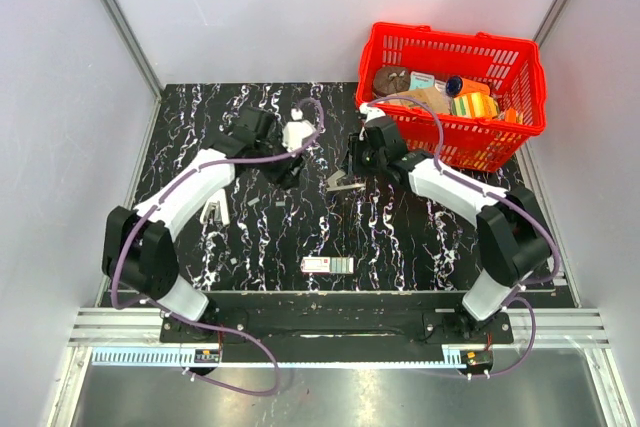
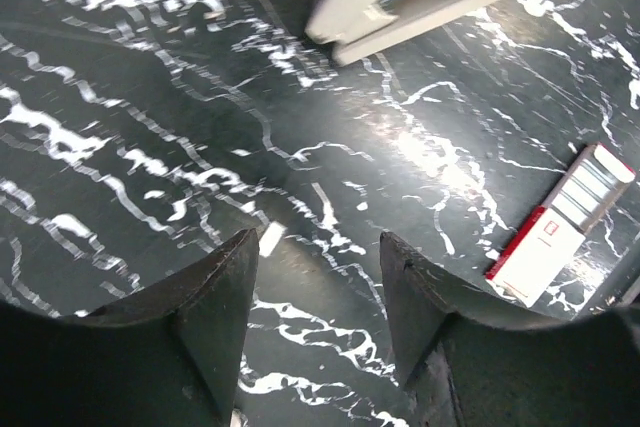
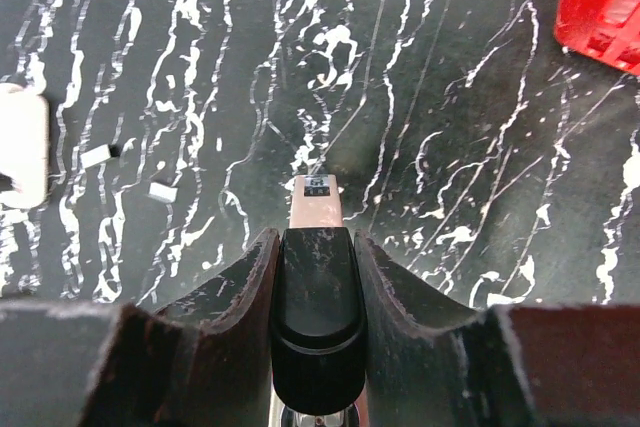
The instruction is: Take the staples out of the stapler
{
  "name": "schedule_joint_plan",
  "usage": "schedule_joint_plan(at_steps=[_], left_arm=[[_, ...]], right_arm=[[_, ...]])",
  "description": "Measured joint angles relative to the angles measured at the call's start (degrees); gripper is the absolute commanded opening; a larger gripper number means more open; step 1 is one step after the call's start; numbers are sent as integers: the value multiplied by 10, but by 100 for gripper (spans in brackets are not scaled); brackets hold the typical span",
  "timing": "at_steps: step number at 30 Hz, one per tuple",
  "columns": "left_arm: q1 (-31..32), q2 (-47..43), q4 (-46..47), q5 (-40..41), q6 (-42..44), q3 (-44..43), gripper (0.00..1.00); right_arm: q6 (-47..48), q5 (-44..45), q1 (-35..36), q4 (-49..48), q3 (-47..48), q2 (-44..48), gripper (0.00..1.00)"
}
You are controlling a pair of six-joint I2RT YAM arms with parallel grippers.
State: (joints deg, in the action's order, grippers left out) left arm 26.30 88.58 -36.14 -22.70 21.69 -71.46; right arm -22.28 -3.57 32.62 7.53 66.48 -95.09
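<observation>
- Right claw (image 3: 315, 237): closed on the stapler (image 3: 318, 282), held by its dark body with a pale tip poking past the fingers.
- Stapler: above the middle of the tabletop (image 1: 400, 237), near the basket (image 1: 450, 35).
- Left claw (image 2: 318, 242): partly open and holding nothing, low over the tabletop just beside the stapler.
- A small pale strip (image 2: 270, 237) lies on the tabletop between the left fingers.
- Loose staples (image 3: 160, 190): small pale bits on the tabletop.
- Box (image 1: 328, 265): flat near the front edge.
</observation>
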Motion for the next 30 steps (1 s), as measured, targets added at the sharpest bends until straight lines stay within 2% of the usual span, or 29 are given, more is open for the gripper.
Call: schedule_joint_plan(at_steps=[8, 20, 21, 22, 27, 30], left_arm=[[-97, -11, -38, 0, -10, -24, 57], [-141, -69, -49, 0, -14, 24, 59], [-145, -75, -50, 0, -14, 30, 67], [-148, -81, -50, 0, -14, 34, 70], [-156, -118, -59, 0, -5, 45, 76], [-160, -147, -70, 0, -2, 52, 78]], right_arm=[[36, 33, 0, -9, 11, -32, 0], [45, 79, 1, -157, -47, -40, 0], [45, 82, 3, -168, -53, -40, 0], [45, 86, 5, -175, -57, -40, 0], [40, 105, 24, -199, -77, -41, 0], [36, 115, 43, -184, -77, -51, 4]])
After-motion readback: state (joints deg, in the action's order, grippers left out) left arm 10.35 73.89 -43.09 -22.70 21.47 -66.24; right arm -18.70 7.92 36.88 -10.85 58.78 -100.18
